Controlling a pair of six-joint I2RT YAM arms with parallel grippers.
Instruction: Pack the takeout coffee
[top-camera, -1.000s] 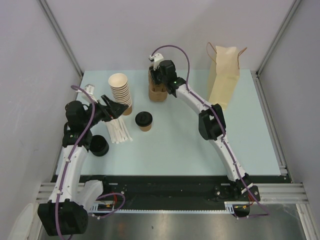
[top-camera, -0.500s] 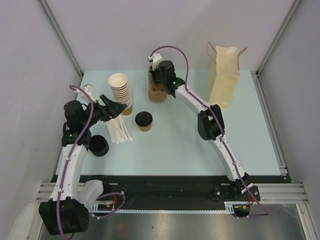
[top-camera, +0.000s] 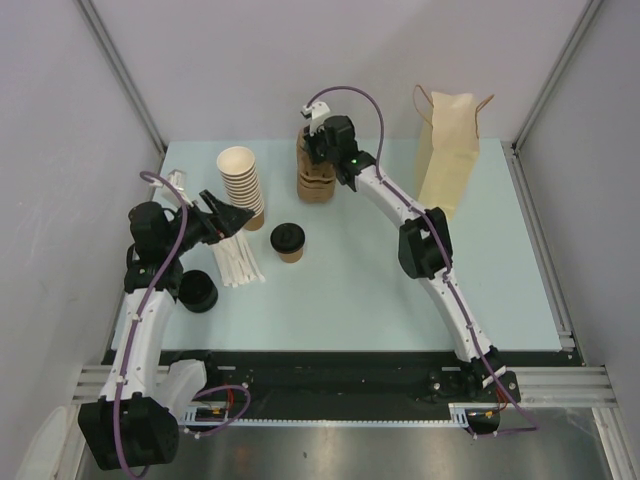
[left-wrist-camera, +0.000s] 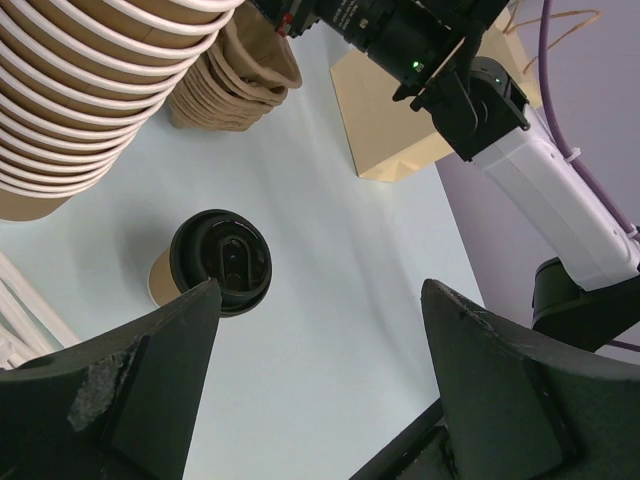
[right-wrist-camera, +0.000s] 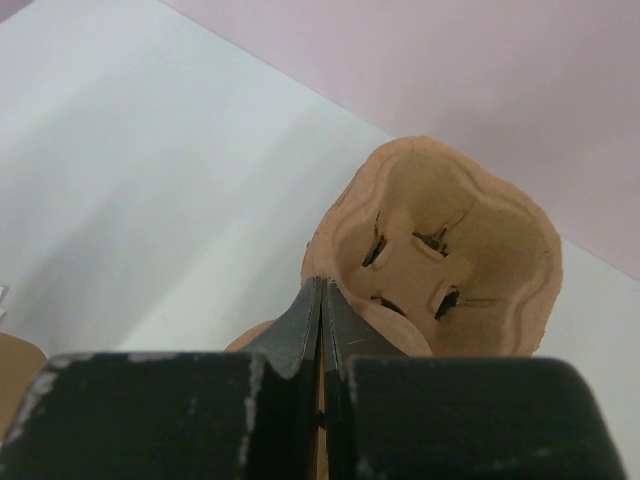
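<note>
The takeout coffee (top-camera: 288, 241), a brown cup with a black lid, stands on the pale table left of centre. In the left wrist view the takeout coffee (left-wrist-camera: 214, 262) lies just beyond my left finger. My left gripper (top-camera: 240, 215) (left-wrist-camera: 320, 290) hovers open and empty beside the cup stack. At the back, my right gripper (top-camera: 312, 152) (right-wrist-camera: 321, 285) is shut on the rim of the top pulp cup carrier (right-wrist-camera: 450, 240), which sits on the carrier stack (top-camera: 315, 188) (left-wrist-camera: 235, 85).
A tall stack of lidless cups (top-camera: 242, 185) (left-wrist-camera: 90, 80) stands at the back left. White sticks (top-camera: 238, 262) lie in front of it, and black lids (top-camera: 198, 290) sit by the left arm. A paper bag (top-camera: 448, 150) (left-wrist-camera: 385, 120) stands at the back right.
My right gripper has closed on the rim of the top carrier and shifted slightly. The left arm and the coffee have not moved.
</note>
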